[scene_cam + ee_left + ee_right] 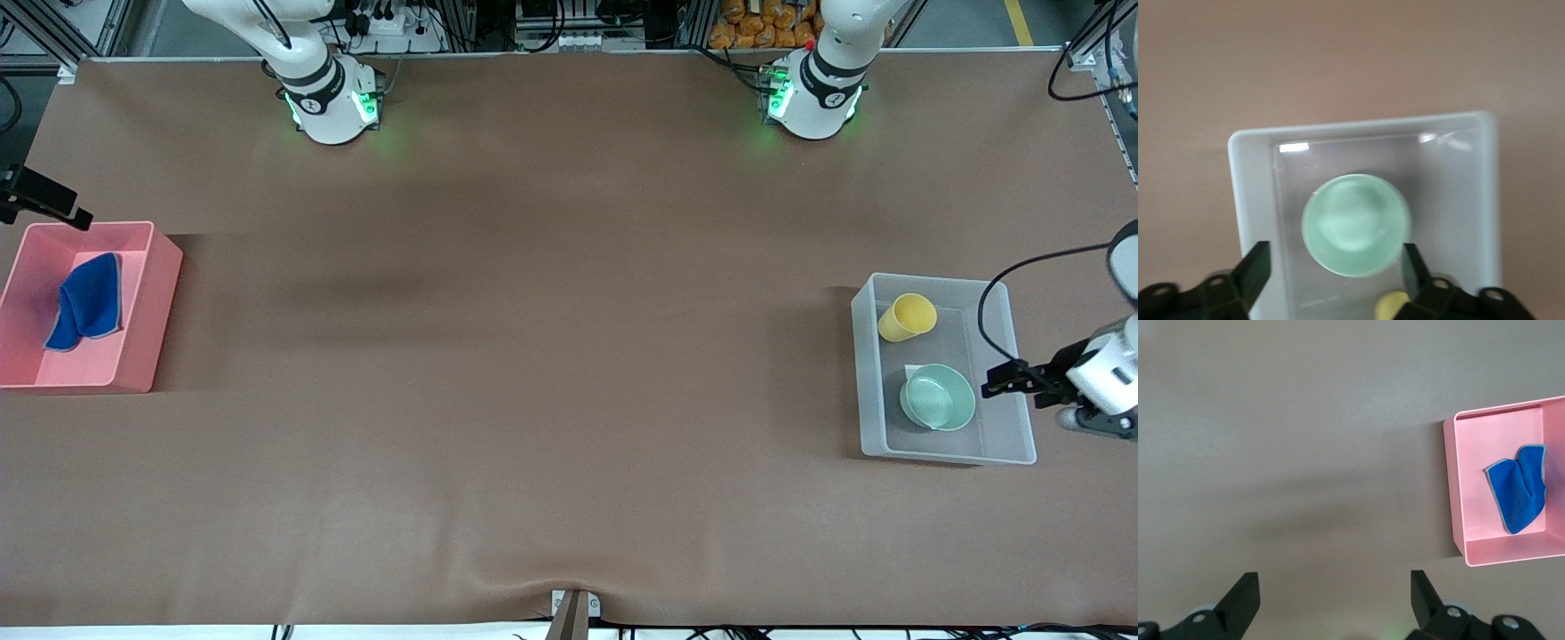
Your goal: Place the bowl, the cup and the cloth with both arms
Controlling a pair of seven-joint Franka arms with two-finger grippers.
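Observation:
The mint-green bowl (937, 397) sits upright in a clear plastic bin (867, 373) toward the left arm's end of the table. The yellow cup (907, 317) stands upright in the same bin, farther from the front camera than the bowl. My left gripper (1003, 384) hangs open and empty over the bin's edge, beside the bowl. In the left wrist view the bowl (1355, 223) lies just ahead of the open left gripper (1336, 263) and the cup (1391, 305) peeks in. The blue cloth (86, 300) lies crumpled in a pink bin (147, 356). My right gripper (1335, 587) is open and empty, high over bare table.
The clear bin's wall (1251, 187) surrounds the bowl. In the right wrist view the pink bin (1455, 487) holds the cloth (1518, 487). The brown table cover (533, 356) lies between the two bins. A black part (44, 200) shows over the pink bin's corner.

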